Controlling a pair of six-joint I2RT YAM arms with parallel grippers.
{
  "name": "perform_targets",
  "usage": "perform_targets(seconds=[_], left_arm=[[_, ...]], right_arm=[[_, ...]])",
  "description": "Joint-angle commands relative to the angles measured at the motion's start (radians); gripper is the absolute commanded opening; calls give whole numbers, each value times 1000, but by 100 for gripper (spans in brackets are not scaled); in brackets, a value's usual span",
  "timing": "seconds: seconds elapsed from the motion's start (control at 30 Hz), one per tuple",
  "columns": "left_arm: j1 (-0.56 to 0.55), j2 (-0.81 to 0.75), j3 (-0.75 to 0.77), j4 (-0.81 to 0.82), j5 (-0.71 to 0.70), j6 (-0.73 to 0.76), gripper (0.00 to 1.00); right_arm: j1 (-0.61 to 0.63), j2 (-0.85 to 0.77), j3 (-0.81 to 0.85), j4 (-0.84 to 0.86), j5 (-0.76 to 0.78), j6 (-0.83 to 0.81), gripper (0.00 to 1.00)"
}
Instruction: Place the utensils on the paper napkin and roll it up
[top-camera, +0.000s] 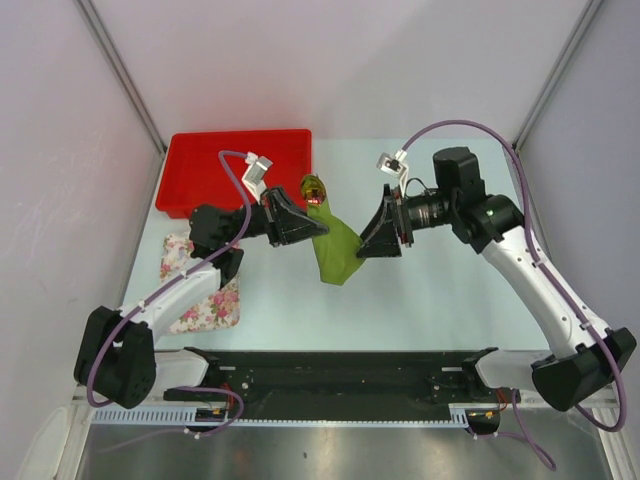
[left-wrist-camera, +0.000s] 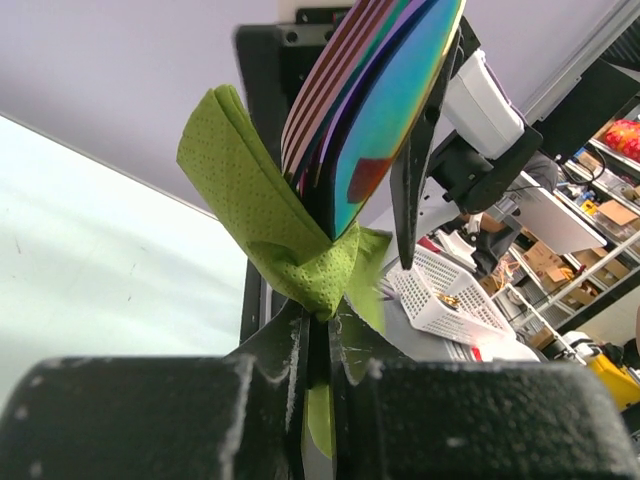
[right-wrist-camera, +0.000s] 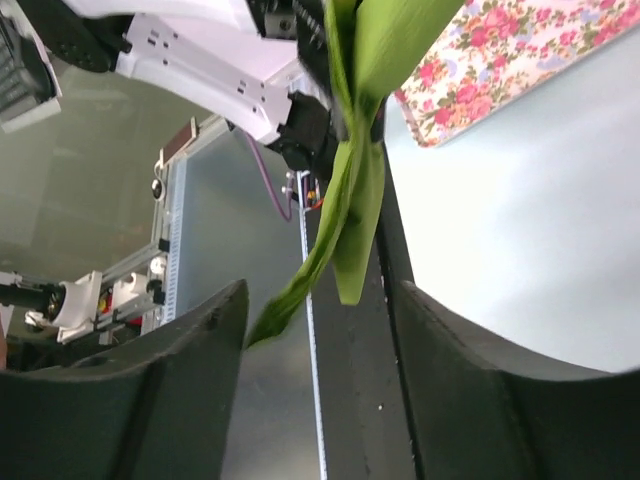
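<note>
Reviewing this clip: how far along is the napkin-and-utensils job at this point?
Done: the utensils sit inside the paper napkin, their shiny ends sticking out of the top. In hand: the left gripper pinches the bundle and appears to hold it off the table; the right gripper stands open around its hanging tail, not touching. Left: the napkin looks loosely bunched, not a tight roll, and needs setting down.

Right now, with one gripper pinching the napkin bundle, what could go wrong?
Only the left gripper pinches the napkin. The right gripper is open and not touching it, so the bundle could twist or drop. The utensils stick out past the paper and may slide free. The napkin's loose tail hangs down and could unroll.
</note>
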Motion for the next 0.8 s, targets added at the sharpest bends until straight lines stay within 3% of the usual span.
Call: perform_targets(seconds=[0.0, 0.33, 0.77], left_arm=[[5, -25, 45, 33, 13, 21, 0], [-2, -43, 47, 56, 25, -29, 0], [-86, -54, 96, 74, 17, -92, 0]], right_arm=[[3, -56, -11, -112, 27, -100, 56], [-3, -45, -36, -78, 44, -130, 0], [46, 53, -30, 52, 69, -161, 0]])
